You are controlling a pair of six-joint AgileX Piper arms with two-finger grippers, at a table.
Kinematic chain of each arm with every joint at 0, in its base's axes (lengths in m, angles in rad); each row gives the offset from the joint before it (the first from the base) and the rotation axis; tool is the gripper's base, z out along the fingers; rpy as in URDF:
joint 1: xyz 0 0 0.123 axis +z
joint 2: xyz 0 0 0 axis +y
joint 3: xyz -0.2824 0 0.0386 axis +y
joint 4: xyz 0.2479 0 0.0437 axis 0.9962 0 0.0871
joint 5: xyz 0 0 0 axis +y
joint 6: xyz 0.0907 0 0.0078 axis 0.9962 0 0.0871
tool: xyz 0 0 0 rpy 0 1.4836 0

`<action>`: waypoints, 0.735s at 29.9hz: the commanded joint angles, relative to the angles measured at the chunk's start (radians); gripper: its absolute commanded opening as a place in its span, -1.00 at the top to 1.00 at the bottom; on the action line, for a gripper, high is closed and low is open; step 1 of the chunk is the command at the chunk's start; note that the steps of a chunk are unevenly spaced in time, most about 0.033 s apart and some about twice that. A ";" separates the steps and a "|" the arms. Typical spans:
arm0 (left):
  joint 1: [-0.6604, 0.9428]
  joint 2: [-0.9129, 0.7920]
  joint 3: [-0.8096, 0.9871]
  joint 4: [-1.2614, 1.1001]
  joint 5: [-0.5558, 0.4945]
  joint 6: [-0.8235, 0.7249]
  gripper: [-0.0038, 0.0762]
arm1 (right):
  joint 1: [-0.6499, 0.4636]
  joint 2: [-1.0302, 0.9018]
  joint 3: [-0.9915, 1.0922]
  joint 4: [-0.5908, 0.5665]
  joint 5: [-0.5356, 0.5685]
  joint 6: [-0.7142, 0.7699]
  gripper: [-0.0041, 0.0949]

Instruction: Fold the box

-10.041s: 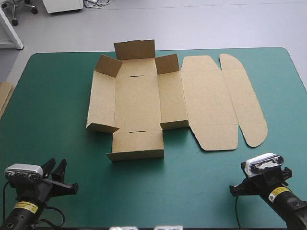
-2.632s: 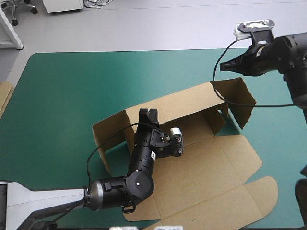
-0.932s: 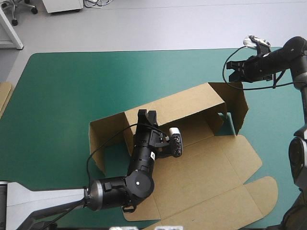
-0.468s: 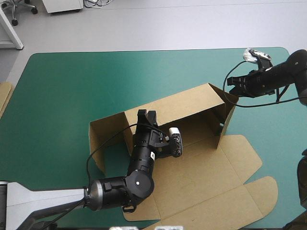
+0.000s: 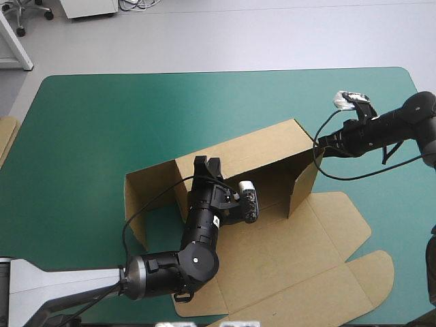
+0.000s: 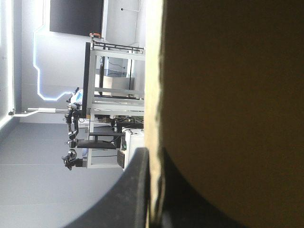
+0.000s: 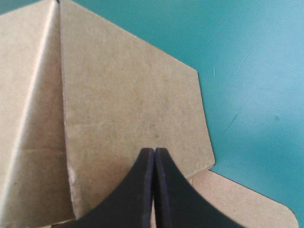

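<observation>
The brown box lies mid-table with its long far wall raised and its lid flat toward the near right. My left gripper reaches up from inside the box and is shut on the far wall's top edge. In the left wrist view the wall fills the side, its edge pinched in the left gripper. My right gripper is shut, its tip against the box's right end flap, which is turned inward. In the right wrist view the flap lies just ahead of the shut right gripper.
The left end flap stands up at the box's left corner. An edge of more brown board shows at the table's left edge. Bare teal-green cover spreads to the left and beyond the box.
My right gripper has come up and leftward to the box's right end, and the end flap has swung inward. The left arm has come up to the far wall.
</observation>
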 commanded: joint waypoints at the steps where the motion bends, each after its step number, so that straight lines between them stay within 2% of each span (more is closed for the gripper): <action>1: -0.008 -0.036 -0.024 0.021 0.055 -0.012 0.93 | -0.002 -0.048 0.000 0.058 -0.010 -0.091 0.95; 7: -0.008 -0.036 -0.024 -0.021 0.055 0.013 0.93 | -0.002 -0.049 0.031 0.060 -0.027 -0.148 0.90; 18: -0.008 -0.036 -0.024 -0.021 0.057 0.020 0.93 | -0.002 -0.089 0.042 0.031 -0.036 -0.276 -0.15; 22: -0.008 -0.036 -0.024 -0.021 0.055 0.020 0.93 | 0.005 -0.089 0.042 0.019 -0.009 -0.265 -0.36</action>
